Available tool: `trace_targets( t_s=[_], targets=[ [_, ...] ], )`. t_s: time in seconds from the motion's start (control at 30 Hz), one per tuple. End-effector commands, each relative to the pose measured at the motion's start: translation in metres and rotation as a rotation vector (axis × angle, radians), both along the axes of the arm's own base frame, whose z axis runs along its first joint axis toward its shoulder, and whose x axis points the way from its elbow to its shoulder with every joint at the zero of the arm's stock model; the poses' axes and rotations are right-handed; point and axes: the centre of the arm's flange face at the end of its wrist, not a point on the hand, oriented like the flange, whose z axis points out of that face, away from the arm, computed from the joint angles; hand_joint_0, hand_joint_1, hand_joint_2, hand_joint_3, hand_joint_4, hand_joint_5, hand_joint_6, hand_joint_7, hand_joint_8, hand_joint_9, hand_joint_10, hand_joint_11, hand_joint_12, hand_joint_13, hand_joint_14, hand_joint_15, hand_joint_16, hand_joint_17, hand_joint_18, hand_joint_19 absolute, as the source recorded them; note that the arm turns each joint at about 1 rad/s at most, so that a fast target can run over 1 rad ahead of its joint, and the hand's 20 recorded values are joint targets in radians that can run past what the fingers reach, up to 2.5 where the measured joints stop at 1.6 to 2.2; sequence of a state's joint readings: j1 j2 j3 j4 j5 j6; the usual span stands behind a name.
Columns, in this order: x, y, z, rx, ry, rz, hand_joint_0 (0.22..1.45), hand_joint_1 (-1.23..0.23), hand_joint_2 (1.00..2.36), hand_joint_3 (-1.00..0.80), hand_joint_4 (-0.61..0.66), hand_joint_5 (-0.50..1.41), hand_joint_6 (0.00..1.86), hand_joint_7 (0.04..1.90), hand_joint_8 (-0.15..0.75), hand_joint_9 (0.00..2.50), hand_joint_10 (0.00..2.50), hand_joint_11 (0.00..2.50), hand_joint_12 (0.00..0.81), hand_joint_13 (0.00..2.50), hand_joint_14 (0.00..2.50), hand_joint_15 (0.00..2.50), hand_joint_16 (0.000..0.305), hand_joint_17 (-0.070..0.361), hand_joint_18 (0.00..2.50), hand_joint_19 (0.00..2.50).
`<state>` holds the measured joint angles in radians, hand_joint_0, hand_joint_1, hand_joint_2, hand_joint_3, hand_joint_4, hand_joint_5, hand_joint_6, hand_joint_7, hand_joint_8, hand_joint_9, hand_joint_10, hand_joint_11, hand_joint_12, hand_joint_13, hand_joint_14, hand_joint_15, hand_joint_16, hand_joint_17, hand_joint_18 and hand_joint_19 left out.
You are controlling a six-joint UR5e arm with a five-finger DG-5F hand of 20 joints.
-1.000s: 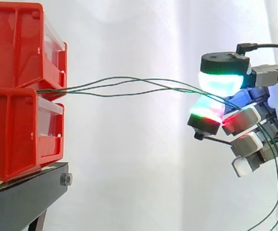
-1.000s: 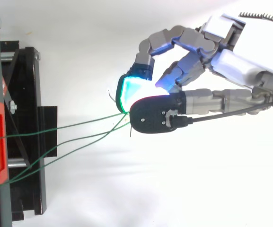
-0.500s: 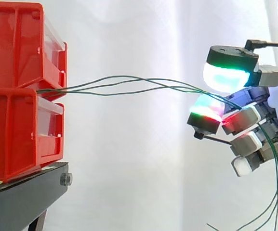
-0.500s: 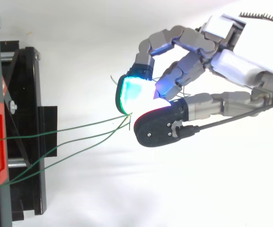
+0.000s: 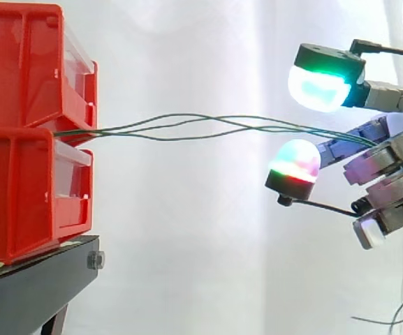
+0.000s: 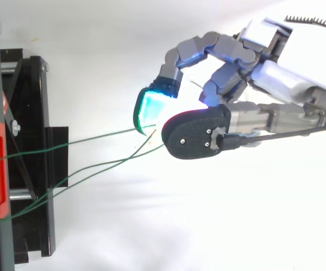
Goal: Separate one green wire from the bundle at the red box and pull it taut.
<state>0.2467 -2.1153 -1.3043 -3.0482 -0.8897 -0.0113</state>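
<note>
Plainly the green wires [image 5: 187,124] are thin, light and limp. About three strands leave the seam between the two stacked red bins [image 5: 26,84] and run across open air toward the hand [image 5: 390,167], sagging and crossing one another in loose waves, none of them taut. Wire like this will likely bend at the least touch, slip between smooth pads and kink if yanked. The sound place to take hold looks to be nearer the bins, where the top view shows one strand [image 6: 95,139] lying apart from the other two. That strand reaches the cyan pad, while one of the other two passes under the black-backed finger and the other runs up to the gap by the cyan pad. The fingers [image 5: 318,87] are spread: in the side view the upper green-cyan pad and the lower red-and-green pad stand well apart. The wires pass through the gap between them, so nothing is pinched there. Past that gap the strands vanish behind the other fingers, and whether they rest on them or thread between them cannot be made out. Where they are anchored inside the bins is hidden too. A loose wire tail [image 5: 397,317] shows at the lower right corner, cut off by the edge. The bins sit on a black stand [image 5: 40,286] before a white curtain [image 5: 201,244].
</note>
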Motion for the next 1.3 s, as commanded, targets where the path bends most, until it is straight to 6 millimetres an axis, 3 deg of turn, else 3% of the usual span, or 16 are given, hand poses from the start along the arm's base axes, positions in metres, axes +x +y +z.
trace_targets(
  t_s=[0.0, 0.1, 0.27, 0.57, 0.67, 0.73, 0.83, 0.97, 1.17, 1.27],
  targets=[
    [0.000, 0.000, 0.000, -0.006, 0.002, 0.001, 0.42, -0.54, 1.00, -0.50, 0.22, -0.22, 0.87, 0.89, 0.323, 1.07, 1.32, 1.16, 0.414, 1.25, 1.11, 1.20, 0.067, 0.151, 0.94, 0.94],
    [0.000, 0.000, 0.000, -0.009, 0.002, 0.002, 0.42, -0.55, 1.00, -0.50, 0.23, -0.22, 0.87, 0.88, 0.322, 1.04, 1.46, 1.10, 0.414, 1.23, 1.21, 1.15, 0.067, 0.151, 0.96, 0.95],
    [0.000, 0.000, 0.000, -0.010, 0.003, 0.002, 0.52, -0.67, 1.00, -0.50, 0.18, -0.22, 0.87, 0.93, 0.270, 1.02, 1.33, 1.22, 0.352, 1.20, 1.08, 1.28, 0.057, 0.129, 0.86, 0.97],
    [0.000, 0.002, 0.000, -0.007, 0.000, 0.003, 0.63, -0.73, 1.02, -0.21, 0.14, -0.21, 0.89, 0.94, 0.259, 1.03, 1.26, 1.23, 0.335, 1.23, 0.78, 1.42, 0.054, 0.122, 0.82, 0.93],
    [0.000, 0.002, 0.000, -0.007, 0.000, 0.003, 0.64, -0.76, 1.02, -0.17, 0.14, -0.21, 0.89, 0.95, 0.263, 1.04, 1.10, 1.29, 0.347, 1.27, 0.41, 1.55, 0.055, 0.125, 0.79, 0.88],
    [0.000, 0.002, 0.000, -0.006, -0.001, 0.003, 0.62, -0.77, 1.02, -0.24, 0.14, -0.21, 0.89, 0.95, 0.257, 1.06, 0.84, 1.38, 0.348, 1.30, 0.03, 1.66, 0.055, 0.124, 0.75, 0.86],
    [0.000, 0.002, 0.002, -0.002, -0.005, 0.004, 0.58, -0.79, 1.01, -0.38, 0.15, -0.21, 0.89, 0.94, 0.267, 1.09, 0.57, 1.46, 0.365, 1.23, 0.01, 1.48, 0.056, 0.126, 0.72, 0.85],
    [0.000, 0.003, 0.002, 0.001, -0.006, 0.005, 0.55, -0.74, 1.00, -0.46, 0.14, -0.20, 0.87, 0.96, 0.275, 1.13, 0.38, 1.49, 0.382, 1.16, 0.02, 1.30, 0.056, 0.127, 0.72, 0.84],
    [0.004, 0.002, 0.011, 0.000, -0.012, 0.002, 0.53, -0.65, 1.00, -0.49, 0.15, -0.19, 0.87, 0.97, 0.284, 1.17, 0.22, 1.53, 0.398, 1.12, 0.02, 1.20, 0.057, 0.129, 0.72, 0.83],
    [0.005, 0.002, 0.017, -0.003, -0.016, 0.003, 0.57, -0.65, 1.01, -0.41, 0.13, -0.19, 0.87, 0.99, 0.261, 1.19, 0.11, 1.57, 0.385, 1.11, 0.02, 1.21, 0.055, 0.123, 0.71, 0.84]
  ],
)
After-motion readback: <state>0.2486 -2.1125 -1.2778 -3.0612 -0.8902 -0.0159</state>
